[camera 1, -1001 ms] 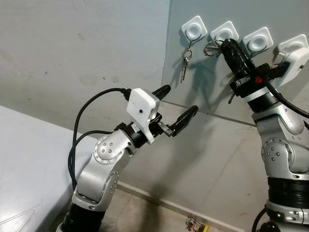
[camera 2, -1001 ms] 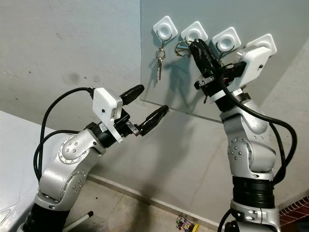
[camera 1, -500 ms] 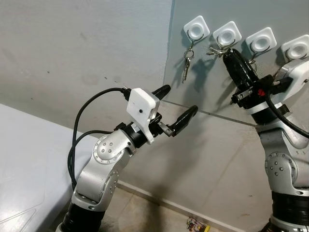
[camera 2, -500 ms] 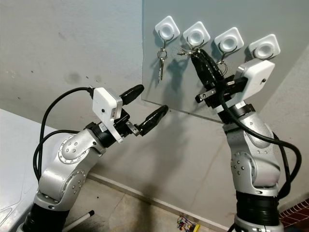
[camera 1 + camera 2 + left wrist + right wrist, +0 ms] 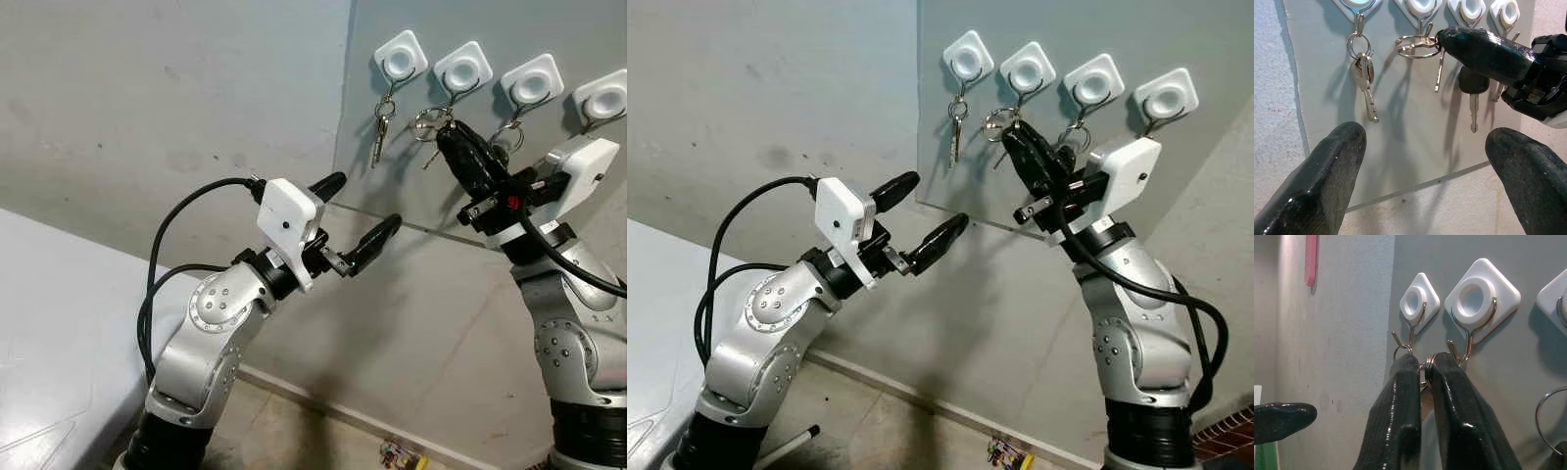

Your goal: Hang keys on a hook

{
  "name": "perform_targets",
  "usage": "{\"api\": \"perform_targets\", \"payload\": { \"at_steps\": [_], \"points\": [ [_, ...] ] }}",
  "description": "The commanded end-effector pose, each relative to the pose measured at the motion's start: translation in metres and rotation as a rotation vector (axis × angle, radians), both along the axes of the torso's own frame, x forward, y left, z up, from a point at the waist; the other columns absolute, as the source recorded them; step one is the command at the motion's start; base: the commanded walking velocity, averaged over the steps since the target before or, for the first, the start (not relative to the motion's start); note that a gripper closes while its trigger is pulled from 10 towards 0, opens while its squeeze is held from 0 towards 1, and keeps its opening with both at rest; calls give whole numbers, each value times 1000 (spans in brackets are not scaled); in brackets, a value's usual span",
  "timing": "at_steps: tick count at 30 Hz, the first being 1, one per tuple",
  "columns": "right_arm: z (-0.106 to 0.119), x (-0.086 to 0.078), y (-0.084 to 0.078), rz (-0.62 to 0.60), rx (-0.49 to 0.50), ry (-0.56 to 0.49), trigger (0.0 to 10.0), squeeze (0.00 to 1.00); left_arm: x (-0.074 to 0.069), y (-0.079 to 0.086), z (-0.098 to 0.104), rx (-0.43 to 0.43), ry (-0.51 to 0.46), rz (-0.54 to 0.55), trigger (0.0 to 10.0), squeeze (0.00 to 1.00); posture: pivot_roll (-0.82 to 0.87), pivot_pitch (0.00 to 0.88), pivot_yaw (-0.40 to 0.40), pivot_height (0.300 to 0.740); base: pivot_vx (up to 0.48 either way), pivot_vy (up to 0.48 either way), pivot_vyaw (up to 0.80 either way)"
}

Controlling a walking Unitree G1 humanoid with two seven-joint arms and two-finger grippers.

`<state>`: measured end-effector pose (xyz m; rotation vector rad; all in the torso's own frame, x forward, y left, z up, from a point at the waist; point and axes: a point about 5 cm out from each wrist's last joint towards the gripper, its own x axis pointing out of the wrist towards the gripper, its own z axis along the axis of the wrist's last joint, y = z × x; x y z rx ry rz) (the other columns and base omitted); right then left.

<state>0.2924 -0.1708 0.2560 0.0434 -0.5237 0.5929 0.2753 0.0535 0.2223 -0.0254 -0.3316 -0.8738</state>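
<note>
Grey board on the wall carries four white hooks in a row. Left gripper is raised below the board, fingers spread wide, nothing between them. Right gripper reaches up to the second hook from the left, fingers pinched together on the key ring, which sits at that hook's wire. Another set of keys hangs from the first hook.
</note>
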Motion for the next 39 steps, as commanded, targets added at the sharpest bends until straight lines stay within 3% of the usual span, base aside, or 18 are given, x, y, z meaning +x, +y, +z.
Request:
{"api": "perform_targets", "payload": {
  "at_steps": [1,20,29,30,37,39],
  "points": [
    [1,-3,0,12,-13,-2,10000,1000,-2,-1,6,2,-23,-7,10000,0,-41,61,-20,711,0,0,0],
    [-1,-2,-1,-73,-17,-34,10000,1000,0,0,6,4,-31,13,10000,0,-40,59,-18,711,0,0,0],
    [-15,-9,9,-50,-14,-2,10000,1000,1,2,1,13,-24,28,10000,0,-41,57,-17,711,0,0,0],
    [-25,-12,13,-41,-32,22,10000,0,2,3,-3,17,-12,44,10000,0,-41,57,-17,711,0,0,0],
    [-52,-21,24,-17,-44,100,10000,0,6,5,-24,30,43,90,10000,0,-43,49,-16,711,0,0,0],
    [-70,-25,27,-19,-47,156,10000,0,9,8,-42,45,90,132,10000,0,-43,49,-16,711,0,0,0]
  ]
}}
